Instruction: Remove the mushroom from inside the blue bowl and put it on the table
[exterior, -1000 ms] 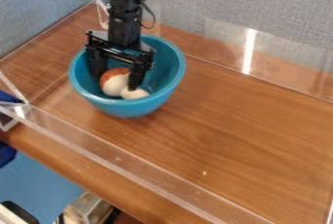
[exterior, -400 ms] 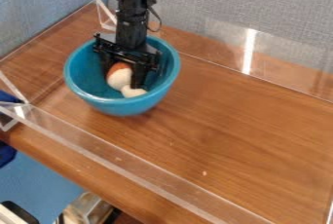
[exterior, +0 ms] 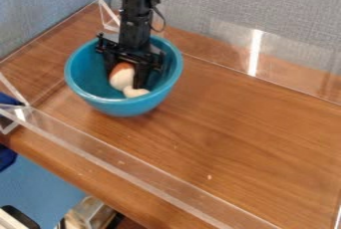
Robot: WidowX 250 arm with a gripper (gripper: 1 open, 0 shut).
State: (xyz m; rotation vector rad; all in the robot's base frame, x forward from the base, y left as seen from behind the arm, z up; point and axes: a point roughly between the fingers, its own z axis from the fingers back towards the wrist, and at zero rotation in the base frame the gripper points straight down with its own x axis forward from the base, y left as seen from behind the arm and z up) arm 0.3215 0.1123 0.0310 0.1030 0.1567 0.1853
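The blue bowl (exterior: 91, 92) stands at the back left of the table (exterior: 226, 138). Inside it lies the mushroom (exterior: 123, 75), cream-white with an orange-red patch. My gripper (exterior: 130, 80) points down into the bowl, its black fingers (exterior: 107, 62) spread on either side of the mushroom. The jaws look open, with the mushroom between them; I cannot see whether a finger touches it. The arm rises straight up behind the bowl.
Low clear acrylic walls edge the table: one along the front (exterior: 160, 168), one at the back right (exterior: 286, 59), one on the left (exterior: 40, 54). Bare wood lies to the right of the bowl and in front of it.
The gripper has sunk a little deeper into the bowl around the mushroom, and the bowl has shifted slightly left. Nothing visibly differs over the last half second.
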